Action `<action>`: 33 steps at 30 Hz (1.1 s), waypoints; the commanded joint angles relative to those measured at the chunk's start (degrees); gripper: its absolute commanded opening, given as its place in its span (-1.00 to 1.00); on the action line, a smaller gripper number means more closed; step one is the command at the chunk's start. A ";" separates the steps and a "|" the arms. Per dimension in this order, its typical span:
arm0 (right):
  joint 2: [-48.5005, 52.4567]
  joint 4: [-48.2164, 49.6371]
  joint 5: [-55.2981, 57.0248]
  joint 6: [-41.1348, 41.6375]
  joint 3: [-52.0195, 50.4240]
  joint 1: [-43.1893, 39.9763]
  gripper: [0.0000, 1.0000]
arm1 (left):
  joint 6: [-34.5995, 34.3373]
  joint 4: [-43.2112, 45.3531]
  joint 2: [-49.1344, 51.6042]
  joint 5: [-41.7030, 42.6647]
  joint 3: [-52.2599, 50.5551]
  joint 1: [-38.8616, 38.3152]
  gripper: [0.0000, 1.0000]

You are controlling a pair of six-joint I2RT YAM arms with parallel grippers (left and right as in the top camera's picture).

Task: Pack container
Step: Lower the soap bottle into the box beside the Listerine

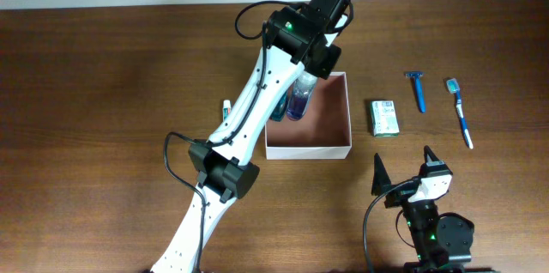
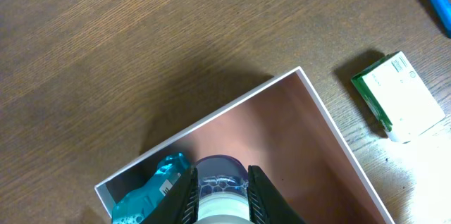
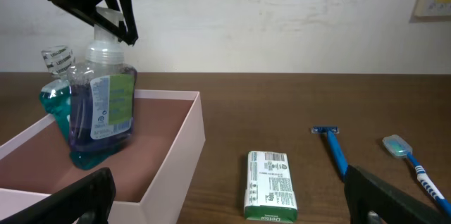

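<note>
Here, the container (image 1: 309, 150) holds a blue bottle (image 3: 106, 111) beside a teal item (image 3: 55, 108).

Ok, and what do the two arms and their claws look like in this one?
The left arm has white links, black joint housings, black cables looping beside the joints and a green light near the wrist. The right arm shows a white wrist block, a black base and another green light. The left claw and right claw have black, tapered fingers.
</note>
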 commanded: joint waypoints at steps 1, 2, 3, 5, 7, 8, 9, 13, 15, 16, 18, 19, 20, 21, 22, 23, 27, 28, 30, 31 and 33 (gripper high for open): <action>-0.59 -0.37 -0.13 -0.39 -0.26 -0.20 0.97 | -0.15 0.46 -0.44 -0.42 0.52 0.42 -0.61; -0.59 -0.37 -0.13 -0.39 -0.26 -0.20 0.97 | -0.15 0.48 -0.44 -0.42 0.52 0.42 -0.56; -0.61 -0.37 -0.11 -0.39 -0.26 -0.20 0.97 | -0.15 0.48 -0.44 -0.42 0.52 0.42 -0.55; -0.61 -0.37 -0.11 -0.39 -0.26 -0.20 0.97 | -0.15 0.52 -0.44 -0.42 0.52 0.42 -0.55; -0.61 -0.37 -0.11 -0.39 -0.26 -0.20 0.97 | -0.15 0.57 -0.44 -0.42 0.52 0.42 -0.56; -0.61 -0.37 -0.13 -0.39 -0.26 -0.20 0.97 | -0.15 0.70 -0.44 -0.42 0.52 0.42 -0.54; -0.59 -0.37 -0.13 -0.39 -0.26 -0.20 0.97 | -0.15 0.85 -0.44 -0.42 0.52 0.42 -0.49; -0.61 -0.37 -0.13 -0.39 -0.26 -0.20 0.97 | -0.15 1.51 -0.39 -0.42 0.52 0.42 -0.48; -0.61 -0.37 -0.13 -0.39 -0.26 -0.20 0.97 | -0.15 1.60 -0.22 -0.39 0.52 0.42 -0.48; -0.61 -0.37 -0.13 -0.39 -0.26 -0.20 0.97 | -0.15 1.62 -0.15 -0.42 0.52 0.39 -0.48; -0.59 -0.37 -0.13 -0.39 -0.26 -0.20 0.97 | -0.15 1.60 0.17 -0.42 0.52 0.42 -0.47; -0.61 -0.37 -0.11 -0.39 -0.26 -0.20 0.97 | -0.15 1.57 0.37 -0.42 0.52 0.42 -0.47; -0.61 -0.37 -0.13 -0.39 -0.26 -0.20 0.97 | -0.15 1.49 0.61 -0.42 0.52 0.42 -0.48; -0.61 -0.37 -0.13 -0.39 -0.26 -0.20 0.97 | -0.15 1.38 0.85 -0.42 0.52 0.42 -0.47; -0.61 -0.37 -0.13 -0.39 -0.26 -0.20 0.97 | -0.15 1.29 1.07 -0.42 0.52 0.42 -0.47; -0.61 -0.37 -0.13 -0.39 -0.26 -0.20 0.97 | -0.15 1.16 1.29 -0.42 0.52 0.42 -0.47; -0.59 -0.37 -0.13 -0.39 -0.26 -0.20 0.97 | -0.15 0.87 1.64 -0.42 0.52 0.42 -0.47; -0.61 -0.37 -0.11 -0.39 -0.26 -0.20 0.97 | -0.15 0.87 1.64 -0.42 0.52 0.42 -0.47; -0.61 -0.37 -0.13 -0.39 -0.26 -0.20 0.97 | -0.15 0.83 1.64 -0.42 0.52 0.42 -0.30; -0.61 -0.37 -0.11 -0.39 -0.26 -0.20 0.97 | -0.15 0.68 1.64 -0.42 0.52 0.42 -0.24; -0.61 -0.37 -0.13 -0.39 -0.26 -0.20 0.97 | -0.13 0.13 1.64 -0.44 0.52 0.44 -0.24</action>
